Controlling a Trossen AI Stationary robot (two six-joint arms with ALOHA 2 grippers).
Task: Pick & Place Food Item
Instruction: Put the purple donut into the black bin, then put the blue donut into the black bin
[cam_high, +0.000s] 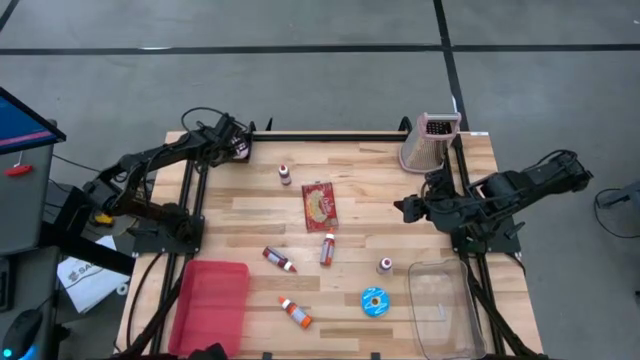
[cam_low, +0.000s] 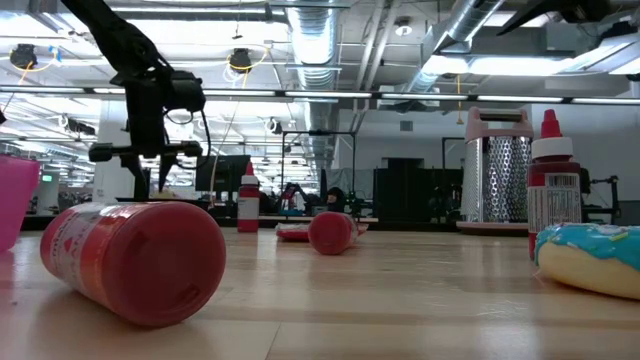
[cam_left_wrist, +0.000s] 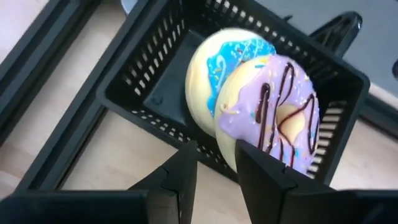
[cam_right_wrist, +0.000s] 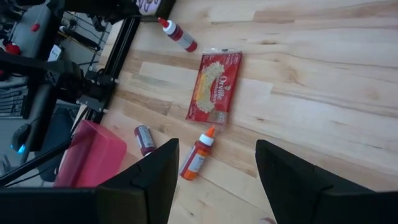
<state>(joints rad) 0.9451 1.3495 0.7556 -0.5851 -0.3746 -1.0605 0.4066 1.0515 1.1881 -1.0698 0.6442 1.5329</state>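
A black mesh basket (cam_left_wrist: 142, 70) at the table's far left corner holds a blue-iced donut (cam_left_wrist: 214, 59) and, leaning on it, a purple-iced donut (cam_left_wrist: 283, 112) with chocolate stripes. My left gripper (cam_high: 238, 148) (cam_left_wrist: 214, 152) hangs over the basket. Its fingers stand close together on the purple donut's lower rim. My right gripper (cam_high: 405, 208) (cam_right_wrist: 216, 149) hovers open above the table's right middle, nothing between its fingers. Another blue-iced donut (cam_high: 375, 301) (cam_low: 590, 258) lies near the front edge.
A red food packet (cam_high: 320, 205) (cam_right_wrist: 216, 86) lies mid-table among several small red-capped bottles (cam_high: 327, 248). A metal grater (cam_high: 430, 142) stands at the back right. At the front right is a clear tub (cam_high: 445, 310) and at the front left a red tray (cam_high: 210, 300).
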